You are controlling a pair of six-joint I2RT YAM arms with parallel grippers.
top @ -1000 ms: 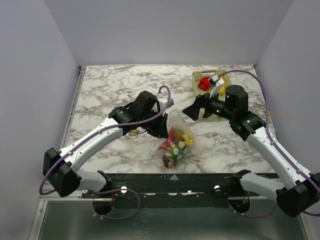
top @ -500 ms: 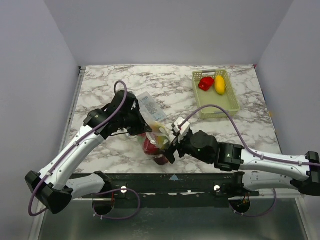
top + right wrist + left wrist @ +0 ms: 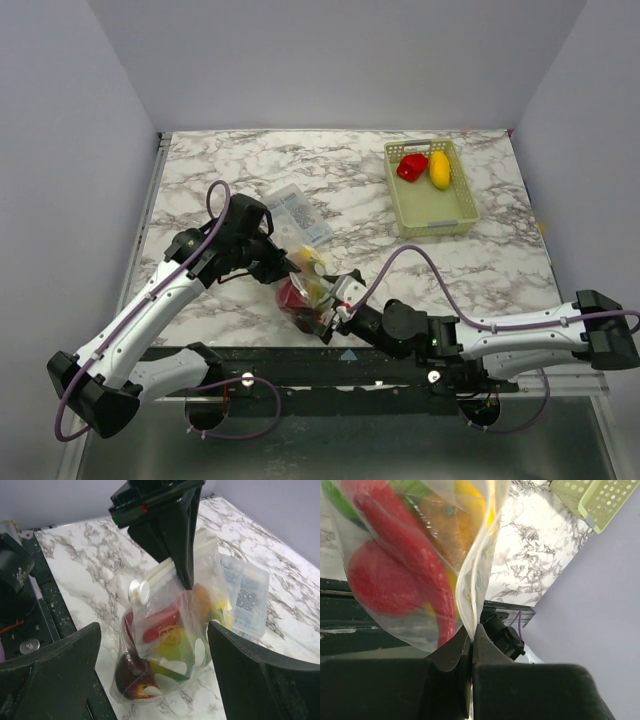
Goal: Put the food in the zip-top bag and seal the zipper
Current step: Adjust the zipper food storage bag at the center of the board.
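Left fingers [image 3: 451, 652]: pressed together, pinching the top edge of the zip-top bag [image 3: 172, 630]. In my left wrist view the plastic runs straight down into the slit between them.

Right fingers [image 3: 55, 672]: spread wide. The bag sits out in front in the gap between them, and I can't see them touching it.

Bag spot: close to the near edge of the bench [image 3: 220, 165], roughly mid-width, hanging from the left pinch. I honestly can't tell if its bottom rests on the marble.

Zipper [image 3: 161, 571]: pale strip slanting up along the mouth to where the left fingers bite it, with a small round white knob at its low end. From here I can't say whether it's pressed shut.

Food [image 3: 175, 652]: bunched in the bag's lower half. I make out a long red chili, a round red one, something orange, yellow bits, a green one with white spots and a dark maroon one at the bottom.

Basket [image 3: 455, 212]: pale green, over by the far right corner, with a red pepper [image 3: 410, 166] and a yellow piece [image 3: 439, 169] side by side at its far end.

Box [image 3: 297, 213]: flat clear plastic one with compartments, lying on the marble just behind the bag.
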